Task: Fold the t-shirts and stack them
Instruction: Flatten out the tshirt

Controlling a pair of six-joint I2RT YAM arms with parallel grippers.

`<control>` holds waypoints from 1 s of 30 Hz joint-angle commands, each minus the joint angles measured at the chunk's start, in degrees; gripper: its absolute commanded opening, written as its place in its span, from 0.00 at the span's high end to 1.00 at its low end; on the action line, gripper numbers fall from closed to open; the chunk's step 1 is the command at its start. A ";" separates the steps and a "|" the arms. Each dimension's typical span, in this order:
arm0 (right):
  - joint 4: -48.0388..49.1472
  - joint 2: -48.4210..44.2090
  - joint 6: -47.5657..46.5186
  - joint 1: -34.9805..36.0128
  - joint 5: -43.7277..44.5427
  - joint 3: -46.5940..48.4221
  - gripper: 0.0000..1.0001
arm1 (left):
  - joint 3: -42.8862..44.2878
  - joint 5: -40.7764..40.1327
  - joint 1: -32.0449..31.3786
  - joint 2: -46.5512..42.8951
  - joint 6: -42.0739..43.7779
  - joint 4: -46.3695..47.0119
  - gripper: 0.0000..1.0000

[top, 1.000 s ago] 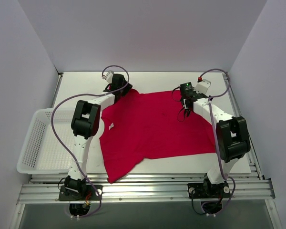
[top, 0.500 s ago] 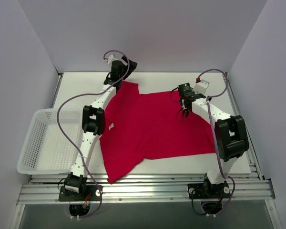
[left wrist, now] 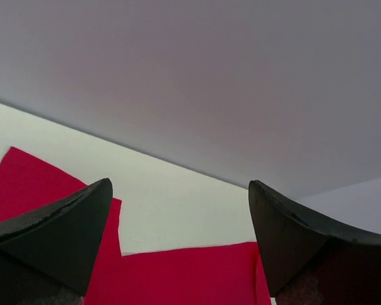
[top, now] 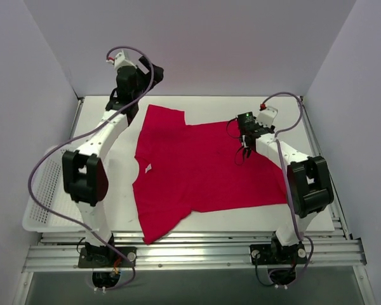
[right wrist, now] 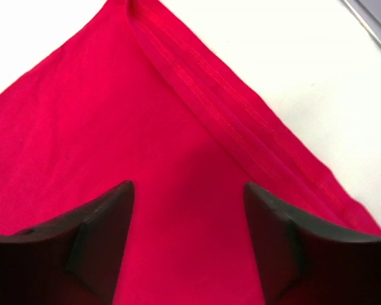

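A plain bright red cloth short-sleeved t-shirt point(top: 203, 168) lies spread and unfolded across the middle of the white tabletop point(top: 209, 105). Its collar, with a small white neck tag point(top: 148, 168), points left toward the white plastic mesh basket point(top: 41, 190). One sleeve point(top: 162, 117) reaches toward the far edge, and the other point(top: 157, 223) reaches the near edge. No fold is visible and no second shirt is in view, so the work appears to stand at the start of the first fold.

The left arm point(top: 124, 86) is raised above the far left corner of the tabletop, clear of the cloth. Its wrist view shows the jaws spread wide with only wall, tabletop and a strip of red beneath them. They hold nothing.

The right arm point(top: 267, 143) hangs low over the far right part of the shirt. In its wrist view the jaws stand apart at a moderate gap with flat cloth showing between them, just beside the double-stitched hem band point(right wrist: 241, 127). Nothing looks pinched.

The next move probably calls for the right jaws to drop onto the hem edge and close on one layer of cloth. The left arm would need to come down to the far sleeve or shoulder to match that grip. Both arms could then carry the far side over toward the near side evenly, without dragging the shirt.
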 commanded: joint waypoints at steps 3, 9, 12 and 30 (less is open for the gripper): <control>3.25 -0.77 -1.97 -2.03 -3.93 0.95 0.91 | -14.14 -2.75 0.74 -5.92 3.80 2.30 0.12; -1.06 10.83 -1.88 -2.47 -4.81 11.06 1.00 | -17.78 1.64 2.41 1.00 1.51 3.62 0.69; -2.28 15.14 -2.67 -2.64 -4.82 16.51 1.00 | -15.59 4.11 3.20 4.96 1.16 3.27 0.83; -9.23 37.64 1.19 -9.06 -13.51 37.08 1.00 | -0.23 10.88 6.19 20.17 1.77 -5.32 0.96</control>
